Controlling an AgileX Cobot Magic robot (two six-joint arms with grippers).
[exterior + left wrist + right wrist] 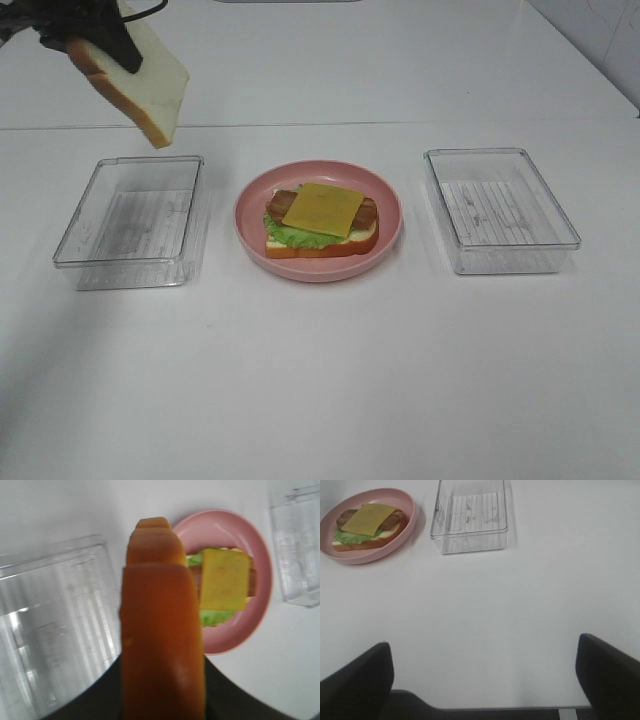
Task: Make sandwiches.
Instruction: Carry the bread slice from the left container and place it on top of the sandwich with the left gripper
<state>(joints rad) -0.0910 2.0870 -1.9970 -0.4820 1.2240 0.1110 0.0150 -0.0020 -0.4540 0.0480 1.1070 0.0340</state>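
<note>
Overhead, spreading white across all three views: tabletop (320, 380), carrying everything. Sitting left of centre, a clear bin (130, 220); matching it on the right, a second clear bin (500, 208), well apart. Resting between them, pink plate (385, 190), holding the open stack: bottom bread slice (358, 243), green lettuce (290, 236) poking out at the near-left edge, brown meat strip (368, 212) lying across, yellow cheese square (322, 208) topping it all (slightly skewed). Hanging high above the far-left corner of the tabletop, clear of the plate: second bread slice (140, 85), tilted, crust facing the wrist camera. Clamping that slice, left gripper (105, 48), dark fingers pressing both faces. Idling high near the tabletop edge, right gripper (485, 675), spread wide, grasping nothing.
</note>
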